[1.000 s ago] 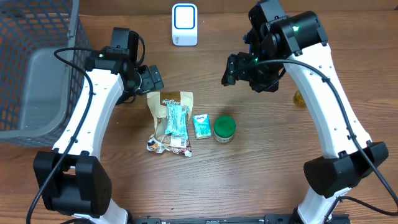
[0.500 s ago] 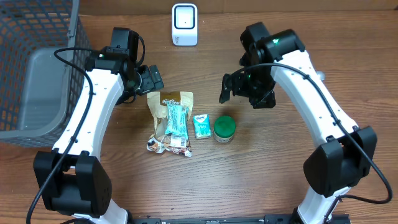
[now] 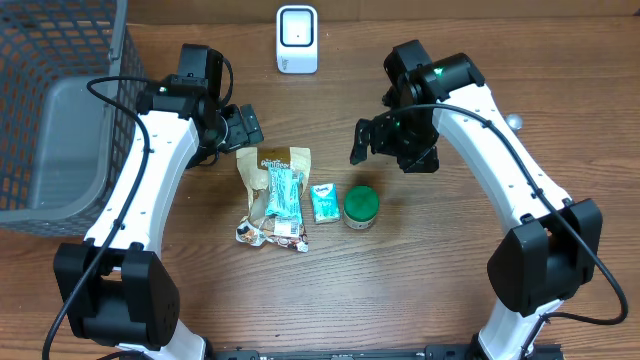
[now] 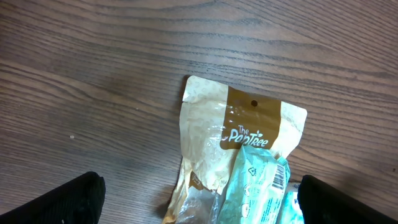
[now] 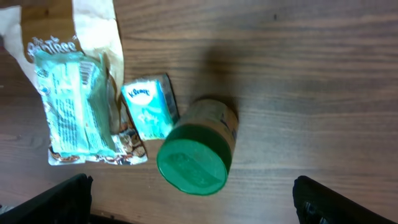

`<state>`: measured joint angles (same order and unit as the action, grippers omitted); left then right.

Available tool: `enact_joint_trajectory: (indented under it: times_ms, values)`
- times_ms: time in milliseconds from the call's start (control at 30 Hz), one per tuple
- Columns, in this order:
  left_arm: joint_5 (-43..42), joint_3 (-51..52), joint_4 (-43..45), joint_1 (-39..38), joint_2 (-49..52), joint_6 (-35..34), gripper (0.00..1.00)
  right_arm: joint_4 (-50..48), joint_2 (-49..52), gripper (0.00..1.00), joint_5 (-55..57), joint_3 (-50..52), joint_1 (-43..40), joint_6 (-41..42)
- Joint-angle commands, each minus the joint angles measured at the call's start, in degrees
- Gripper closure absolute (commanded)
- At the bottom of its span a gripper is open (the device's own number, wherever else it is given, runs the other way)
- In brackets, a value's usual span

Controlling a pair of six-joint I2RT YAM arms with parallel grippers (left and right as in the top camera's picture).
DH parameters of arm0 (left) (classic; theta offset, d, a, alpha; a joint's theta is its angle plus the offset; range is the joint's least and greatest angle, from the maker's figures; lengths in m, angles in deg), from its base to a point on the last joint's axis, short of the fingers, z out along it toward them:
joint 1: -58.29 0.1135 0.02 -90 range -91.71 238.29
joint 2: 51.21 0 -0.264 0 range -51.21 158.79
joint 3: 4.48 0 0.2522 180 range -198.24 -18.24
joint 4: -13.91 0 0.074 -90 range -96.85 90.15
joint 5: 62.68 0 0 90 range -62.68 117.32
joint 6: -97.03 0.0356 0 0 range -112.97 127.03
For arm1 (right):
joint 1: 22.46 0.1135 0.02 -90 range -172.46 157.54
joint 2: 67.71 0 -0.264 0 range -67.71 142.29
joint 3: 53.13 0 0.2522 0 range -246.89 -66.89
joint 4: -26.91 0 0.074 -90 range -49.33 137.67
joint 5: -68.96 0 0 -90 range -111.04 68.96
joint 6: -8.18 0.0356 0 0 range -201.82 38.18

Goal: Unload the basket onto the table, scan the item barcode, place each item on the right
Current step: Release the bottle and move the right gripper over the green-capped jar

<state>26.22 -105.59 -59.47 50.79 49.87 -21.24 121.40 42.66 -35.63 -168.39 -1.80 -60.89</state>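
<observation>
I think the step now is to grab the jar (image 5: 194,158), so I will go slow. My right gripper (image 3: 365,140) hangs just far of the jar, and its fingers (image 5: 62,199) are spread wide with nothing in them. The jar stands with its green lid up, near the middle of the table (image 3: 420,280), right beside the tissue pack (image 5: 148,112) on its left. I want to come straight down with one finger on each side of the jar and pinch the round body under the lid. I must keep off the tissue pack so it does not get pushed. Then I would lift the jar, carry it to the scanner (image 3: 297,38) at the far middle, and turn the label to face it. I cannot see a barcode on the jar, so I may have to turn it to find one. My left gripper (image 3: 247,125) waits at the far end of the tan pouch (image 4: 208,143), spread wide too and holding nothing. Now I count, big to small: one basket (image 3: 60,60) at the far left, two arms, one tan pouch, one teal packet (image 3: 282,192) lying on the pouch, one scanner, one jar, one tissue pack.
</observation>
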Motion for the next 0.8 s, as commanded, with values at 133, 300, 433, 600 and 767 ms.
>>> enact_joint_trajectory:
  times_ms: [133,300,433,600,767]
  values:
    - [0.02,-0.87,0.07,-0.02,0.13,0.66,0.0,0.33,-0.09,0.06,0.39,0.02,0.22,-0.42]
    - [0.02,-0.87,0.07,-0.02,0.13,0.66,0.0,1.01,-0.09,0.09,0.35,0.02,0.22,-0.37]
    - [0.02,-0.87,0.07,-0.02,0.13,0.66,0.0,1.38,-0.09,0.12,0.35,0.04,0.59,-0.37]
    - [0.02,-0.87,0.07,-0.02,0.13,0.66,0.0,1.66,-0.09,0.17,0.37,0.22,2.12,-0.39]
    - [0.02,-0.87,0.07,-0.02,0.13,0.66,0.0,1.62,-0.09,0.22,0.98,0.28,3.89,-0.37]
